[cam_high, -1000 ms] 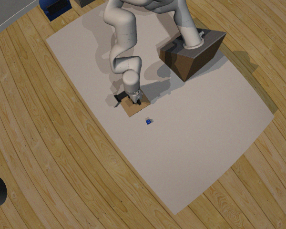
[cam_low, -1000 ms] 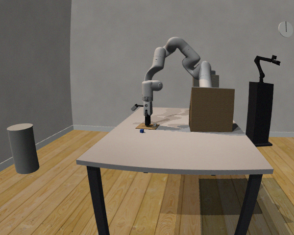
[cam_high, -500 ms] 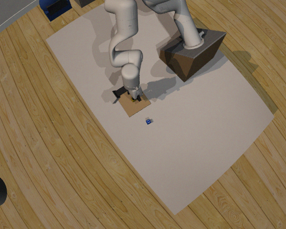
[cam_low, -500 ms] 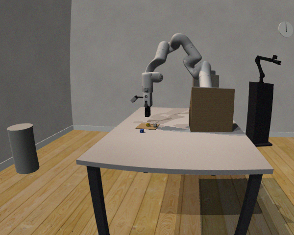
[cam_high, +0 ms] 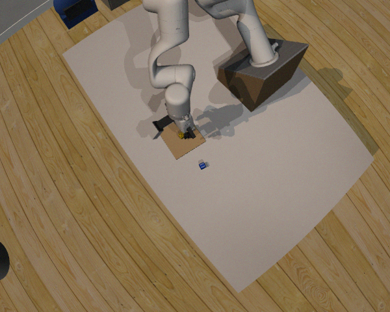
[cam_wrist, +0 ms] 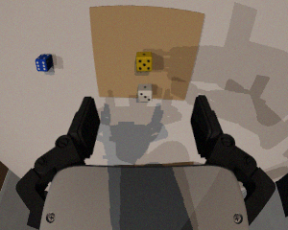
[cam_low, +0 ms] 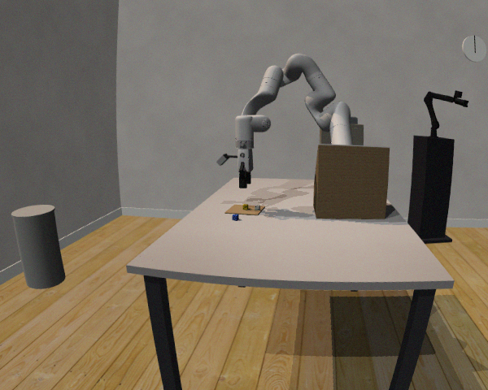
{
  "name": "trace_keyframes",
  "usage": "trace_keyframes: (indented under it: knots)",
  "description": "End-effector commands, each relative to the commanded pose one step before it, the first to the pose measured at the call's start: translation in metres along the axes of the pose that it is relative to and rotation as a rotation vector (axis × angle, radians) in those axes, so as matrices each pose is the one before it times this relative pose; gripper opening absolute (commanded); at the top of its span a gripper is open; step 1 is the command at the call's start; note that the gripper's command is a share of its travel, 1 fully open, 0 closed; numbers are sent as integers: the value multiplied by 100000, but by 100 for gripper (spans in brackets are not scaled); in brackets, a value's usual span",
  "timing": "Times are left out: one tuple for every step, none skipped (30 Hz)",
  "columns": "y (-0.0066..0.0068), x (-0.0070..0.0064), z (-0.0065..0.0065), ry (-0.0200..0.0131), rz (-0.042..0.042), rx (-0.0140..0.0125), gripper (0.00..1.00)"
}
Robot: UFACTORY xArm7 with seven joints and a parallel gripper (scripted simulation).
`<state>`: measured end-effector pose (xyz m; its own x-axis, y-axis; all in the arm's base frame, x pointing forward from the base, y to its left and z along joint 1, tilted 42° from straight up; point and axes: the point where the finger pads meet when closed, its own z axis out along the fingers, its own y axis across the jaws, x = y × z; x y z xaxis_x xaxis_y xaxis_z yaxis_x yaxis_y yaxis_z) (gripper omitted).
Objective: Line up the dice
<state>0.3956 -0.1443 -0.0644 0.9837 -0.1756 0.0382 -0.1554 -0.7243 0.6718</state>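
A tan mat (cam_high: 177,149) (cam_low: 233,210) (cam_wrist: 110,35) lies flat. A yellow die (cam_high: 181,135) (cam_low: 246,206) (cam_wrist: 144,62) lies flat near its middle, five up. A white die (cam_low: 257,207) (cam_wrist: 144,93) lies on it, three up, close to the base-side edge; its image crosses that edge in the wrist view, so I cannot tell if it is fully on. It is hidden in the top view. A blue die (cam_high: 202,165) (cam_low: 235,217) (cam_wrist: 43,62), six up, lies on the table beside the mat. My gripper (cam_high: 188,134) (cam_low: 245,181) (cam_wrist: 144,107) is wide open and empty, well above the mat.
The arm's base stands on a brown box (cam_high: 275,80) (cam_low: 351,181) on the base side of the mat. The long table edge runs beyond the mat, away from the base. The wrist camera (cam_high: 158,125) (cam_low: 222,159) sticks out from the gripper on that side.
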Motion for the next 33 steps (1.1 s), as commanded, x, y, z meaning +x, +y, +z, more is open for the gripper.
trace_keyframes:
  knots:
    - [-122, 153, -169, 408, -50, 264, 100]
    - [0, 0, 0, 0, 0, 0, 100]
    - [0, 0, 0, 0, 0, 0, 100]
    - [0, 0, 0, 0, 0, 0, 100]
    - [0, 0, 0, 0, 0, 0, 100]
    - [0, 0, 0, 0, 0, 0, 100]
    - [0, 0, 0, 0, 0, 0, 100]
    - [0, 0, 0, 0, 0, 0, 100]
    - [0, 0, 0, 0, 0, 0, 100]
    - [0, 0, 0, 0, 0, 0, 100]
    - [0, 0, 0, 0, 0, 0, 100]
    - [0, 0, 0, 0, 0, 0, 100]
    - [0, 0, 0, 0, 0, 0, 100]
    - [0, 0, 0, 0, 0, 0, 100]
    - [-1, 0, 0, 0, -15, -1, 100]
    - [-4, 1, 1, -1, -104, -5, 100]
    - [-11, 1, 4, -2, -272, -13, 100]
    - [-20, 3, 7, -4, -512, -24, 100]
    - [-33, 5, 11, -6, -813, -37, 100]
    - [-47, 7, 15, -9, -1169, -53, 100]
    - [-63, 10, 20, -13, -1569, -70, 100]
    - [-81, 14, 26, -18, -2008, -89, 100]
    - [-100, 19, 32, -25, -2476, -107, 100]
    - [-120, 26, 38, -32, -2967, -125, 100]
    - [-140, 34, 44, -41, -3474, -142, 100]
    - [-161, 44, 50, -51, -3991, -158, 100]
    - [-182, 56, 56, -63, -4511, -170, 100]
    - [-202, 72, 61, -75, -5028, -180, 100]
    - [0, 0, 0, 0, 0, 0, 100]
    - [0, 0, 0, 0, 0, 0, 100]
    - [-221, 90, 67, -88, -5537, -186, 100]
    - [-238, 111, 71, -101, -6033, -188, 100]
    - [-150, 80, 45, -67, -3866, -112, 100]
